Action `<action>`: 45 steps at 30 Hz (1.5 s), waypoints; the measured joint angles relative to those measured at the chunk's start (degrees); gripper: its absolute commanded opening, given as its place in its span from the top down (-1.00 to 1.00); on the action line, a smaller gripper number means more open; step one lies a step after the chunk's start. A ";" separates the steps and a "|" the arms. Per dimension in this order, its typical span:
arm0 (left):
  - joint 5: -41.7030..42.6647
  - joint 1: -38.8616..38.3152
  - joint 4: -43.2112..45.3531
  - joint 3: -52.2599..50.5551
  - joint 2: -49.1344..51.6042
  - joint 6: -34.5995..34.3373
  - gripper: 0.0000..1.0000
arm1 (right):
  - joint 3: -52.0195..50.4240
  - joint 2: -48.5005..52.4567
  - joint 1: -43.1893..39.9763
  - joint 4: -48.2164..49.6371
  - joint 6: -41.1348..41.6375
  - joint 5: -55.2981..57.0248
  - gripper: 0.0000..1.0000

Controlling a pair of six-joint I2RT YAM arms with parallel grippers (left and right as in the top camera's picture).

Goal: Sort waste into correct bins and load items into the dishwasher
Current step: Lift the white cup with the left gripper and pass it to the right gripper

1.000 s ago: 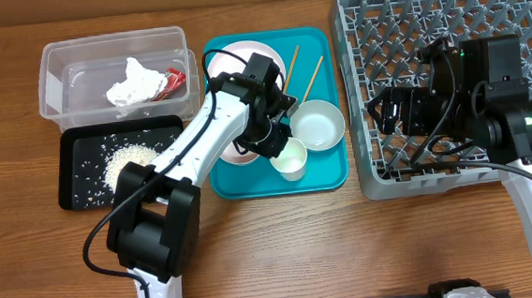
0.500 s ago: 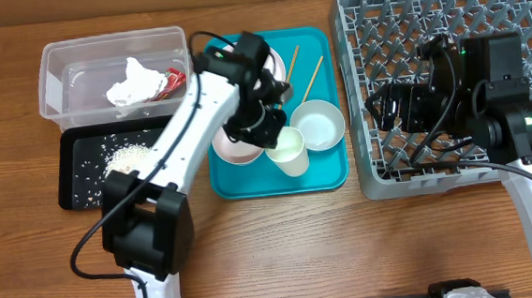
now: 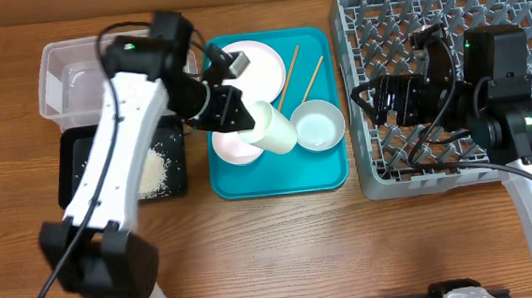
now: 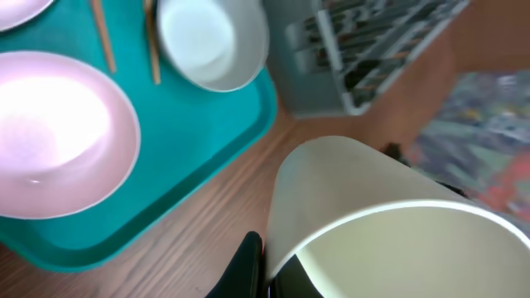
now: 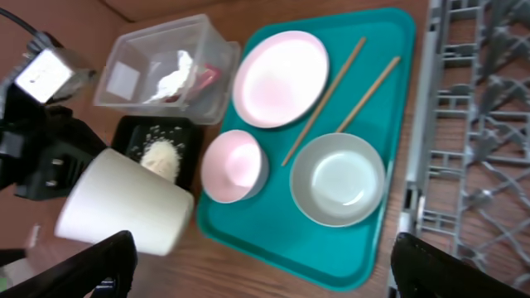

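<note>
Left claw (image 3: 245, 120) pinched on the rim of the small white cup (image 3: 272, 130), two dark fingertips visible at the cup's edge in the left wrist view. Cup tipped onto its side and off the tray, mouth toward the wrist camera, in the overhead view overlapping the right edge of the nearer bowl (image 3: 230, 148) and just left of the other bowl (image 3: 317, 125). Height above the teal tray (image 3: 329, 177) not clear. Plate (image 3: 253, 63) at the tray's far side, two chopsticks (image 3: 290, 67) slanted beside it, both untouched.

Right claw (image 5: 261, 248) spread wide, gripping nothing, its fingers dark at the bottom corners of the right wrist view. Poised over the left edge of the grey dish rack (image 3: 398, 18) and aimed toward the tray, well apart from the cup.

Left arm up from the near left of the counter (image 3: 348, 247), over the black tray (image 3: 75, 176) and its rice (image 3: 155, 166), elbow above the clear tub (image 3: 65, 88), then bent back right toward the teal tray.

Tub contents covered by that arm from overhead; napkin (image 5: 174, 73) and red scrap (image 5: 207, 76) inside the tub seen only from the right wrist. Nearer bowl partly hidden under claw and cup. Rack and background blurred in the left wrist view.
</note>
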 measured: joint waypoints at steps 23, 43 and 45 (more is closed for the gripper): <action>29.03 1.16 5.68 0.15 -2.97 5.88 0.92 | 0.00 0.00 5.86 12.55 0.02 -28.00 -1.00; 47.82 3.32 8.24 0.15 -1.62 5.92 0.92 | 0.00 0.39 12.52 26.62 0.59 -28.37 -0.64; 47.82 3.26 8.13 0.15 -1.62 5.92 0.92 | 0.00 1.09 12.79 28.04 1.07 -28.46 -0.60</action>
